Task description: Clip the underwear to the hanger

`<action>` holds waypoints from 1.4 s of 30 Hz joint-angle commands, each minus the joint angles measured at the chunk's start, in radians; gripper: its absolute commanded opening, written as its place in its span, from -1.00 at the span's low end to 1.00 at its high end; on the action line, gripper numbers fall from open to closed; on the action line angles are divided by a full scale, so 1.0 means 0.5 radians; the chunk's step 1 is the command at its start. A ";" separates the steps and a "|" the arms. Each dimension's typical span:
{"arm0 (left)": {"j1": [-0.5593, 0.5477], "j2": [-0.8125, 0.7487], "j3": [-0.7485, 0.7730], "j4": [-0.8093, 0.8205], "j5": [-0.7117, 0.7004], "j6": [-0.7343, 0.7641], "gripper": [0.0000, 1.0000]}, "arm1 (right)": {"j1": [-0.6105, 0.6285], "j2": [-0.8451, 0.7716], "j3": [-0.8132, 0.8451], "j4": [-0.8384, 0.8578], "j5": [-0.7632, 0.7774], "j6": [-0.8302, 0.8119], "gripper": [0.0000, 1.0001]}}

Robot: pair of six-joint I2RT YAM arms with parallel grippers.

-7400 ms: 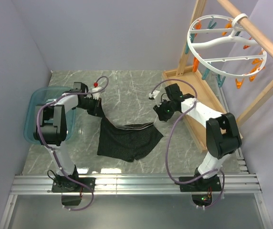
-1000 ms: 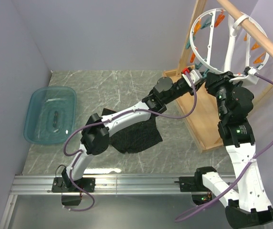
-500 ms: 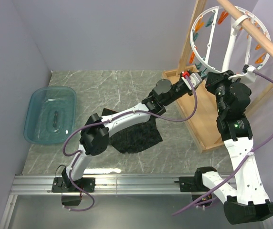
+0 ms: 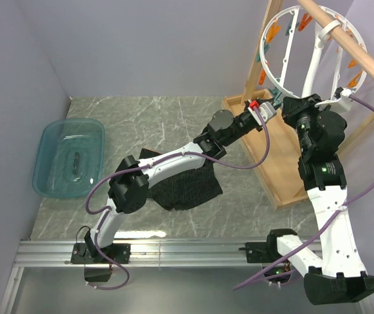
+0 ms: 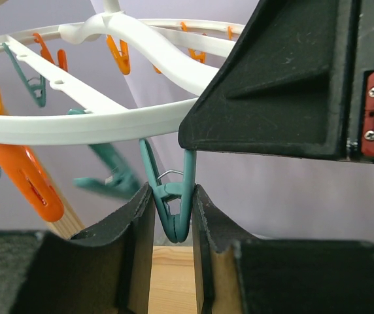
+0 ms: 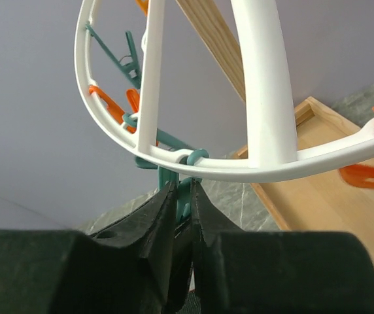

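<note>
The underwear (image 4: 190, 186) lies crumpled on the marble surface (image 4: 174, 118), well apart from the hanger (image 4: 313, 62) and partly hidden under the left arm, with nothing gripping it. The hanger hangs tilted from the wooden rack (image 4: 370, 64), its orange and teal pins dangling from the rim. Both arms reach up to the low edge of that rim. The left gripper (image 5: 172, 193) is pressed together on a teal clothespin (image 5: 174, 212) hanging below the white ring (image 5: 76, 127), one finger on each side of the pin. The right gripper (image 6: 182, 190) is likewise squeezed nearly closed on a teal clothespin (image 6: 186, 195) just beneath the rim (image 6: 259, 98); whether it is the same pin cannot be told. A blue bin (image 4: 69, 122) sits at the far left.
</note>
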 commanded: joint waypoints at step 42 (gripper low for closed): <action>-0.152 -0.248 -0.248 0.173 0.170 0.144 0.08 | -0.057 0.131 -0.048 0.228 -0.430 0.031 -1.00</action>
